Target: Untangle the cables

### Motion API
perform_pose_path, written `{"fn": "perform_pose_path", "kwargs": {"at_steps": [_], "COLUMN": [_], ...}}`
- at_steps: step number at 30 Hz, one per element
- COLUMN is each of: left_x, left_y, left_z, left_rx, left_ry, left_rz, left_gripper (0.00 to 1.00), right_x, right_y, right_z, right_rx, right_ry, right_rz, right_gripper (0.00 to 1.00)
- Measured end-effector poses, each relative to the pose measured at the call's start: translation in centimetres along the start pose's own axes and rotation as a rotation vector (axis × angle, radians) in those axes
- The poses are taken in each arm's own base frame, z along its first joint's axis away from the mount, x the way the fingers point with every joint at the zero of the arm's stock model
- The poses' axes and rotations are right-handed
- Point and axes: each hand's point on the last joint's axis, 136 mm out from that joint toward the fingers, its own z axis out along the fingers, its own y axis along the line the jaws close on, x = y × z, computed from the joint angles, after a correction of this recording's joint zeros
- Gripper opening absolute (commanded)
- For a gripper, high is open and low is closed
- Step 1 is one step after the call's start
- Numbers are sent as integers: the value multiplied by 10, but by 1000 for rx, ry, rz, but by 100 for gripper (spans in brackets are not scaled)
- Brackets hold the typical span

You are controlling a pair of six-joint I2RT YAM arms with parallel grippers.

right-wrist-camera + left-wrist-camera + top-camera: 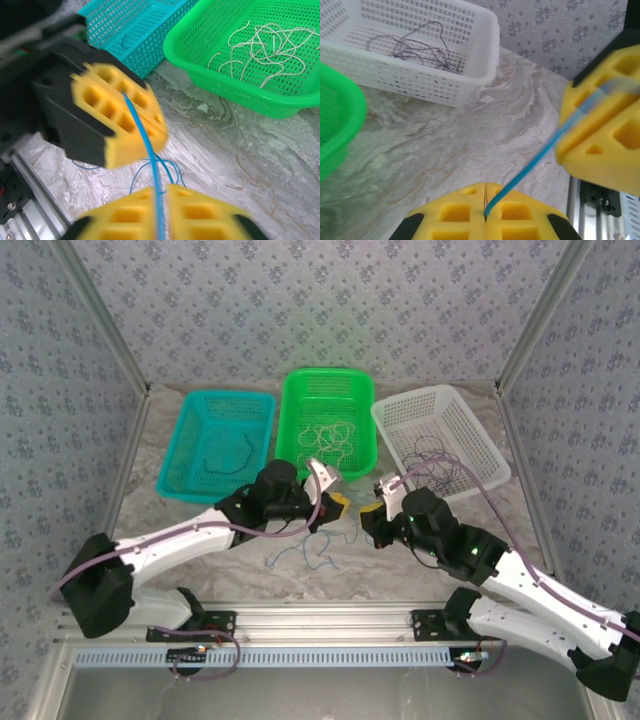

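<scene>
A blue cable runs taut between my two grippers above the table. My left gripper is shut on one end of it. My right gripper has its jaws slightly parted, and the blue cable passes through the narrow gap. The rest of the blue cable lies in loose loops on the table below the grippers. In the top view the left gripper and right gripper almost touch. Cream cables lie in the green basket, dark purple cables in the white one.
Three baskets stand in a row at the back: teal with a dark cable, green and white. The metal rail runs along the near table edge. Patterned walls close in the sides.
</scene>
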Motion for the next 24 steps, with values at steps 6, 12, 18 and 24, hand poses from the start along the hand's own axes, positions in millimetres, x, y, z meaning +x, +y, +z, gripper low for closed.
{"fn": "perform_pose_path", "kwargs": {"at_steps": [6,12,18,24], "left_x": [-64,-124,-161,-184], "left_y": [25,36,46,51], "left_z": [-58,-136,-193,-229], "left_rx": [-202,-396,-554,-667], "left_ry": [-79,-197,-275,-320], "left_rz": [68,136,177,209], "left_gripper": [0,0,0,0], "right_x": [2,6,17,34], "right_y": [-12,-22,-28,-33], "right_z": [-1,-3,3,18], "right_rx": [62,111,133,157], "right_ry": [-4,5,40,112], "right_rz": [9,17,15,12], "right_gripper": [81,87,87,87]}}
